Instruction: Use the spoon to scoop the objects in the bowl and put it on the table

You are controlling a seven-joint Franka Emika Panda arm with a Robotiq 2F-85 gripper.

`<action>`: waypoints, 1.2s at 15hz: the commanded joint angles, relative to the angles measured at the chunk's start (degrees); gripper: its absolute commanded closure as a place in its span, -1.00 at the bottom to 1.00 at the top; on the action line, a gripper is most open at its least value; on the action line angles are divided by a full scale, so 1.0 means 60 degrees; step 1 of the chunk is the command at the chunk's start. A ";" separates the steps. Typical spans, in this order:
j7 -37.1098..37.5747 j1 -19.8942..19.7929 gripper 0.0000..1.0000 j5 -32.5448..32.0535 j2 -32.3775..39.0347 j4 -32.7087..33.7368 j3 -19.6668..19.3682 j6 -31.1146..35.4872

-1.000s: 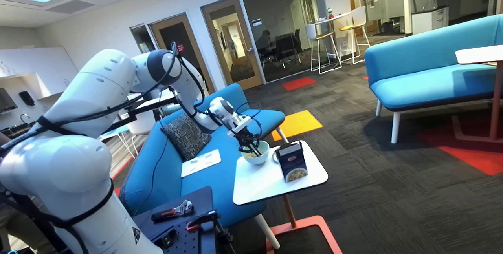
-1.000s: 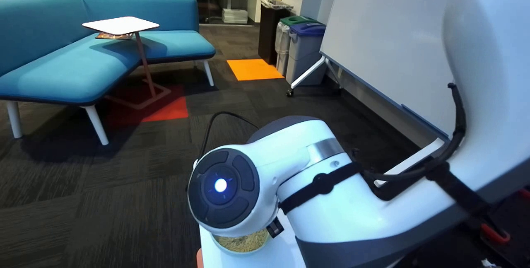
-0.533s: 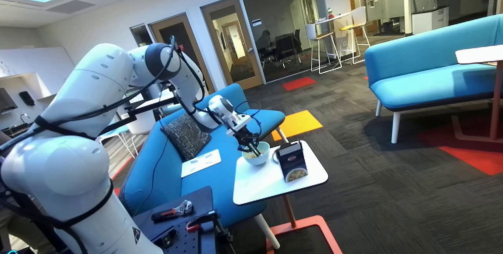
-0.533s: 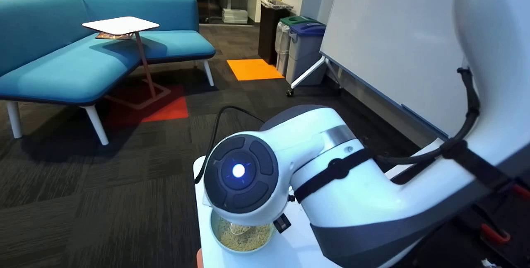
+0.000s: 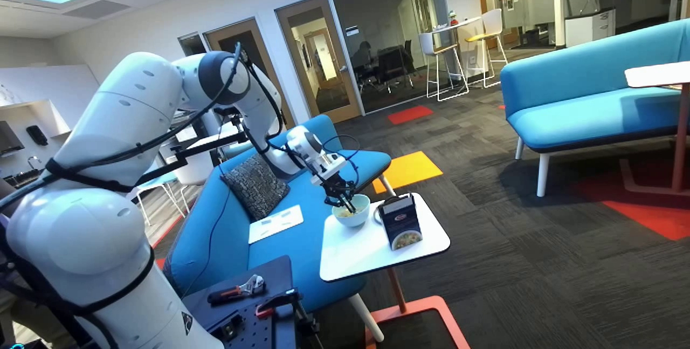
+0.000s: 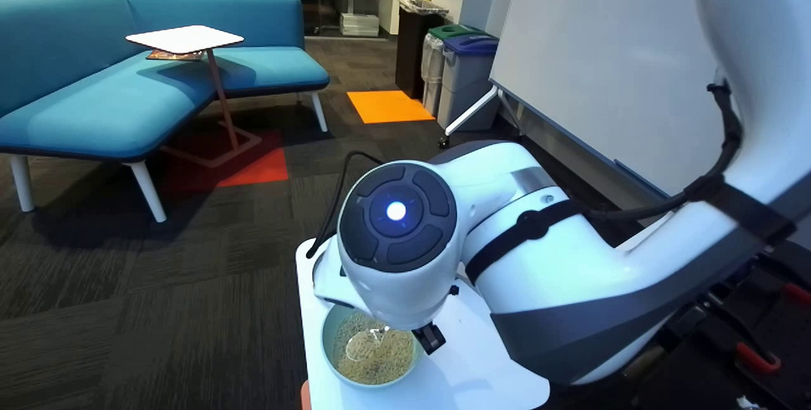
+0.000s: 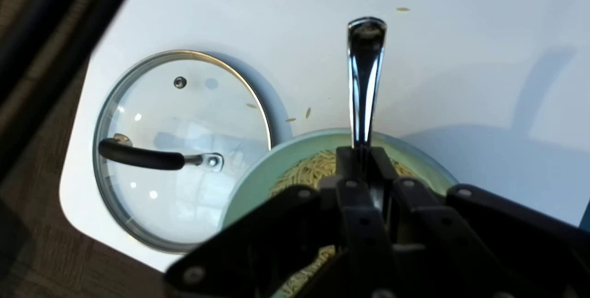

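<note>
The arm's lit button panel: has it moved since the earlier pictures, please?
Yes: in an exterior view the button panel has shifted toward the picture's upper right, nearer the orange floor tile.

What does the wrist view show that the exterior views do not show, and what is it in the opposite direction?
Only the wrist view: loose grains on the white table, and a small metal ring in the glass lid.
Only the exterior views: the spoon's scoop, a wrench and a whiteboard.
Shared: the table, the bowl and the grains inside it.
</note>
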 commanded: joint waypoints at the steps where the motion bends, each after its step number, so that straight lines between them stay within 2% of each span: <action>1: 0.0123 -0.0497 0.95 -0.0066 -0.0646 -0.0802 0.0362 0.0539; 11: 0.0050 -0.1693 0.95 0.1101 -0.1226 -0.1614 0.1345 0.1094; 15: 0.0442 -0.1873 0.95 0.1390 -0.1531 -0.2395 0.1222 0.2254; 18: 0.1226 -0.1847 0.95 0.1383 -0.1823 -0.3181 0.0952 0.3192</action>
